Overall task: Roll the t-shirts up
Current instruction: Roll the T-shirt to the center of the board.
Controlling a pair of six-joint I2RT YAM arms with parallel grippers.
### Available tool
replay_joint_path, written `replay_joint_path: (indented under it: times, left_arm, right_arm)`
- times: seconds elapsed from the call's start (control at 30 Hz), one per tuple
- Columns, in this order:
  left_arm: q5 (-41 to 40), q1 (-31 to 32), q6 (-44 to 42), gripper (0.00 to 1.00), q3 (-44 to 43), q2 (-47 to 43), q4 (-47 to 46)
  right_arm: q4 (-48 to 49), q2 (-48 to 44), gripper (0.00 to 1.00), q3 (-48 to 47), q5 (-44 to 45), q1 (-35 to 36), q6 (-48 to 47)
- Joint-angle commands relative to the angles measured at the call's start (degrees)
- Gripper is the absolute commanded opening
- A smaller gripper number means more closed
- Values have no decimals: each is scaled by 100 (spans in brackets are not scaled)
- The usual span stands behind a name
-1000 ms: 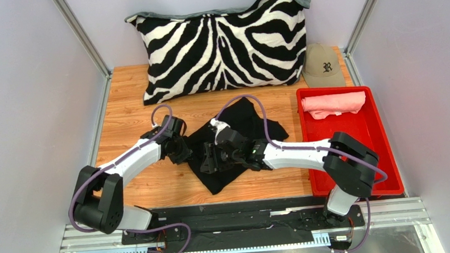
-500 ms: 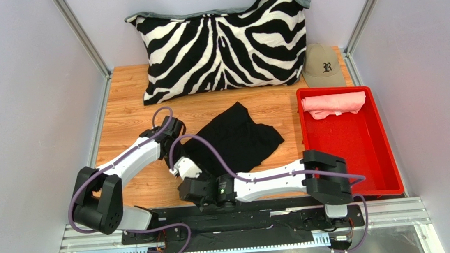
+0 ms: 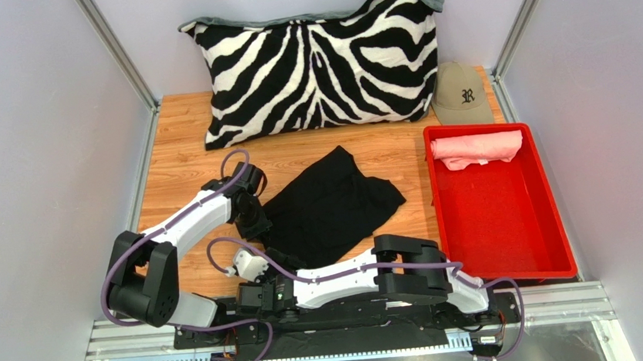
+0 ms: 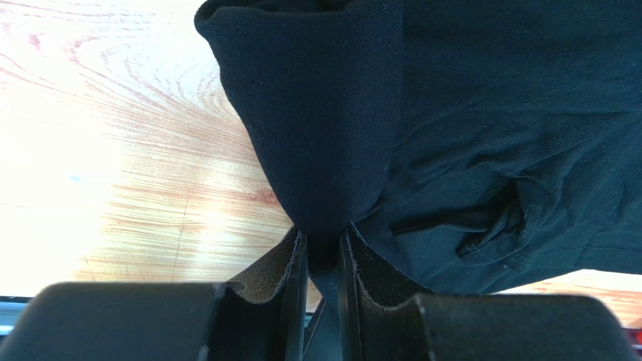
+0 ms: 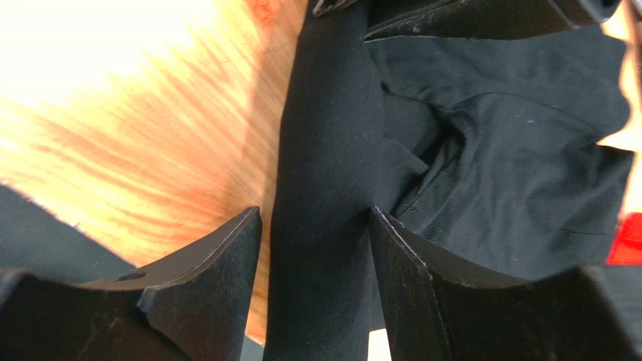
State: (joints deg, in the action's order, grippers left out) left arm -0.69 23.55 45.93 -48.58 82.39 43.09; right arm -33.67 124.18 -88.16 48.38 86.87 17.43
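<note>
The black t-shirt (image 3: pixel 336 201) lies crumpled at the middle of the wooden table. My left gripper (image 3: pixel 254 227) is at its left edge, shut on a fold of it (image 4: pixel 322 237); the shirt (image 4: pixel 490 113) spreads to the right. My right gripper (image 3: pixel 246 281) is low by the near edge with its arm folded flat. Its jaws (image 5: pixel 315 218) stand part open astride a taut band of the black shirt (image 5: pixel 512 173), with wood showing beside the left finger. The salmon pink t-shirt (image 3: pixel 477 148) lies rolled at the far end of the red bin.
The red bin (image 3: pixel 563 254) stands at the right. The zebra pillow (image 3: pixel 318 61) leans on the back wall, and the tan cap (image 3: pixel 463 92) lies beside it. Metal posts and grey walls enclose the table.
My right gripper has drawn back from the shirt's middle to the near left edge, its arm folding flat. The left gripper has stayed at the shirt's left edge.
</note>
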Motion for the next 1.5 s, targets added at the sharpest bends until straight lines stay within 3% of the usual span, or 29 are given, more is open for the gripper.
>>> replay_joint_path:
  times: [0.0, 0.2, 0.33, 0.5, 0.7, 0.83, 1.17, 1.47]
  left_arm:
    - [60, -61, -172, 25, -187, 58, 226]
    - [437, -254, -348, 29, -152, -135, 33]
    - [849, -500, -506, 45, -161, -346, -134]
    - [1273, -1019, -699, 55, -354, -758, -328]
    - [1633, -1256, -814, 54, -425, -1040, -564]
    - [2089, -1256, -543, 54, 206, -1260, -1196]
    - [2626, -1248, 179, 57, 1509, -1296, -3349]
    - [2285, -1046, 197, 59, 1632, -769, -3773]
  right_arm:
    - [-308, 186, 58, -132, 488, 32, 32]
    - [17, -234, 44, 202, -47, -100, 234]
    - [755, -973, 39, 860, -1467, -494, 419]
    - [1792, -1791, 37, 1792, -3192, -1145, 928]
    - [3155, -2328, 38, 2907, -5530, -2261, 1902]
    - [4104, -2328, 38, 3462, -6750, -2929, 2659]
    - [6186, -1757, 38, 4412, -8019, -3782, 4312]
    - [7312, -1212, 37, 4720, -8406, -4002, 5147]
